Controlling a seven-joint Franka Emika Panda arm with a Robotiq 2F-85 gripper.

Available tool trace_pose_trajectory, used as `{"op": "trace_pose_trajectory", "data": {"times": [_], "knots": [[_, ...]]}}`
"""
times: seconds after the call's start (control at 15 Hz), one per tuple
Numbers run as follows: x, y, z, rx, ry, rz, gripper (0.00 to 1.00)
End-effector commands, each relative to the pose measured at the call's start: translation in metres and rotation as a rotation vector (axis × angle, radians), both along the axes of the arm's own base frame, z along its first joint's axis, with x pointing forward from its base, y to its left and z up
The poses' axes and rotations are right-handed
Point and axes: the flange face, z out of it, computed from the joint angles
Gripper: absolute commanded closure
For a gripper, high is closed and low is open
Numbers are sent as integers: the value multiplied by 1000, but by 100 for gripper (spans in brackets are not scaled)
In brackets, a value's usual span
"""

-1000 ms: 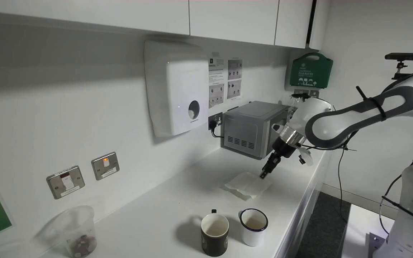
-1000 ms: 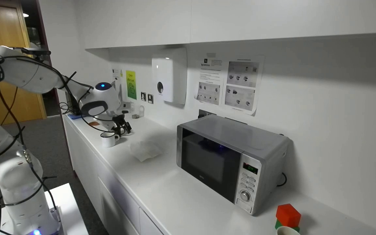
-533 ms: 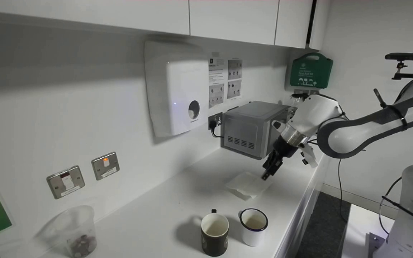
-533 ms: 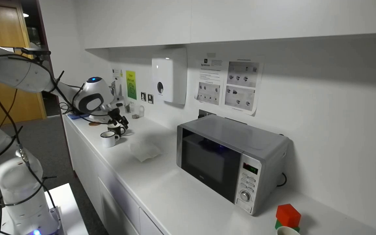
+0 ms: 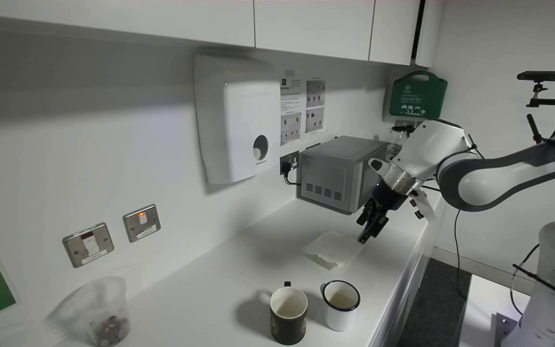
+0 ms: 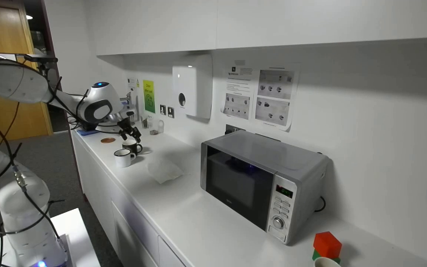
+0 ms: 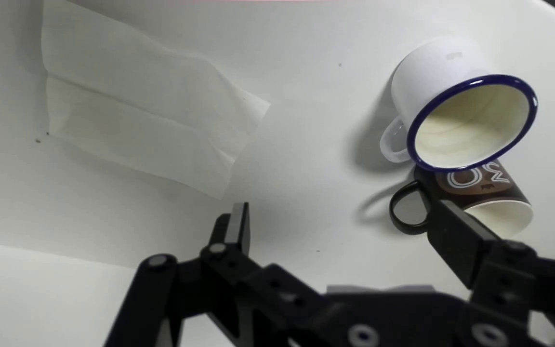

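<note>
Jaws hung parted and empty; below them, off to one side, the dark mug (image 7: 487, 186) stood upright, seemingly light, stiff and breakable, probably best taken by its handle (image 7: 393, 212).

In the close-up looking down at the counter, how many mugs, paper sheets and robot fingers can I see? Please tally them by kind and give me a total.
Mugs: 2, a blue-rimmed white mug and a dark mug, partly hidden
Paper sheet: 1, creased
Fingers: 2, spread apart
Total: 5

Microwave (image 6: 250, 178) and towel dispenser (image 5: 244, 115) suggest a workplace kitchenette.
</note>
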Motion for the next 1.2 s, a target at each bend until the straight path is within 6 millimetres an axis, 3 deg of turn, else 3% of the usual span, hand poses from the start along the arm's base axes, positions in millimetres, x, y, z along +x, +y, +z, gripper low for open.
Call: {"op": "trace_pose_trajectory", "data": {"times": [0.0, 0.53, 1.13], "knots": [[-10, 16, 17, 10, 39, 39, 0], [-16, 57, 31, 94, 131, 108, 0], [24, 82, 12, 87, 147, 96, 0]]}}
